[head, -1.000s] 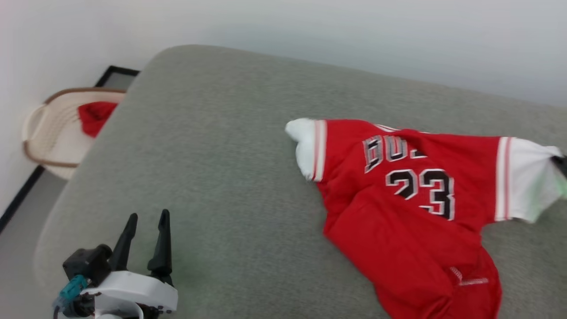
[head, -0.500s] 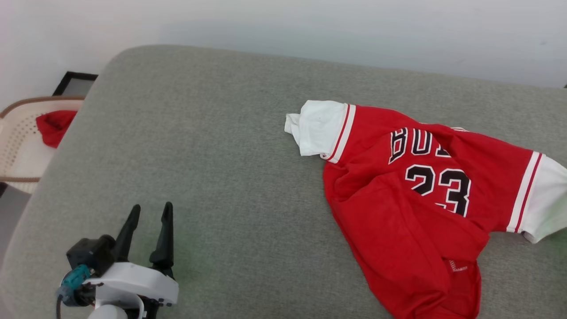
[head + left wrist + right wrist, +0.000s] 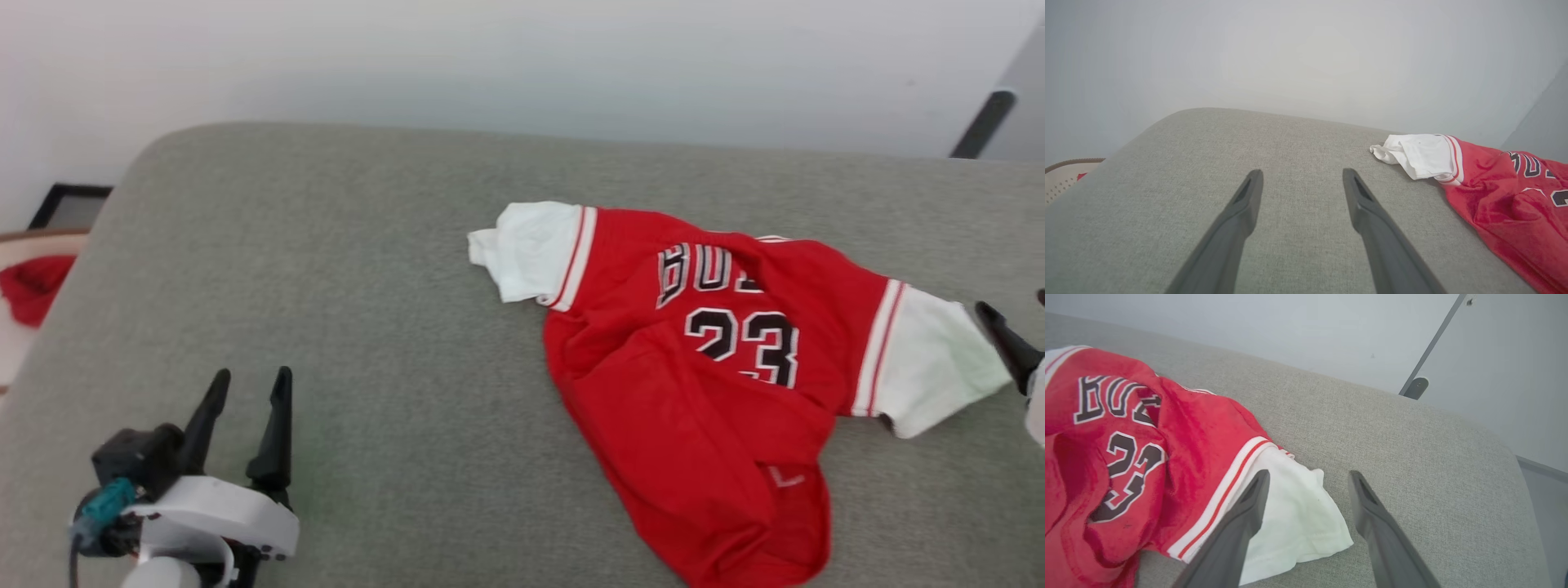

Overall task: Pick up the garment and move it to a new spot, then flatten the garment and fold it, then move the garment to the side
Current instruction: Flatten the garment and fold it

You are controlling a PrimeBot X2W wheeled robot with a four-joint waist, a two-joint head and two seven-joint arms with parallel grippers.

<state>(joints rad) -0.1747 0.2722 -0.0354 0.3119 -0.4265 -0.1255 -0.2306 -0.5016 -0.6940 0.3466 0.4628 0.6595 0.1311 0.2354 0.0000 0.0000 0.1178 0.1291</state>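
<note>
1. Grey cushion (image 3: pixel 367 343) spreads across your head view, with a pale wall (image 3: pixel 490 57) behind it. You see the shirt (image 3: pixel 702 384) lying crumpled on the right half of the cushion. Its red body is bunched toward you, and the black lettering and the number 23 face up. The left-hand sleeve (image 3: pixel 535 249) and the right-hand sleeve (image 3: pixel 931 359) are white and spread out to either side. Your left gripper (image 3: pixel 253 373) sits at the lower left over bare cushion, well apart from the shirt, fingers spread with nothing between them. Your right gripper (image 3: pixel 1011 300) pokes in at the right edge, one dark finger just beside the tip of the right-hand sleeve. At the far left, off the cushion, a pale basket (image 3: pixel 10 359) holds a red cloth (image 3: pixel 33 286).
2. Your left wrist view shows the left gripper (image 3: pixel 1301 173) with jaws released wide and only bare cushion (image 3: pixel 1208 163) between them. The shirt (image 3: pixel 1506 204) lies off to this view's right, with the left-hand sleeve (image 3: pixel 1421 155) nearest and clear of both fingers.
3. Your right wrist view shows the right gripper (image 3: pixel 1308 473) with fingers parted, grasping nothing. One finger crosses over the right-hand sleeve (image 3: pixel 1298 522); you cannot tell whether it touches. The other is over bare cushion (image 3: pixel 1412 457). The shirt (image 3: pixel 1200 433) spreads to this view's left. A grey post (image 3: pixel 1414 387) stands against the wall beyond.
</note>
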